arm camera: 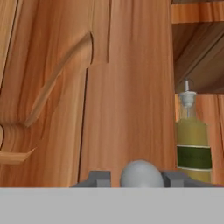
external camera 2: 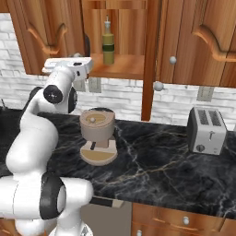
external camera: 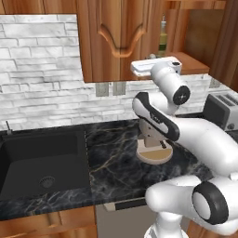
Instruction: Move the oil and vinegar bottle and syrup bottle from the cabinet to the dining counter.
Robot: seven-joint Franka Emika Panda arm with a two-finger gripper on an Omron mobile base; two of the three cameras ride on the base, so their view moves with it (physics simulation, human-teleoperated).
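One door knob (arm camera: pixel 141 174) is sitting between the hand's (arm camera: pixel 140 178) fingertips, jaws pinched narrow on it, likely gripping to swing the cabinet (arm camera: pixel 109 96) door wider. To the right, the oil and vinegar bottle (arm camera: pixel 192 142) is standing upright on the shelf inside, waiting untouched. Syrup bottle: can't tell.

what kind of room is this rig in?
A home kitchen, rendered: a black sink set in a marble counter, a toaster, and wooden wall cabinets over white brick.
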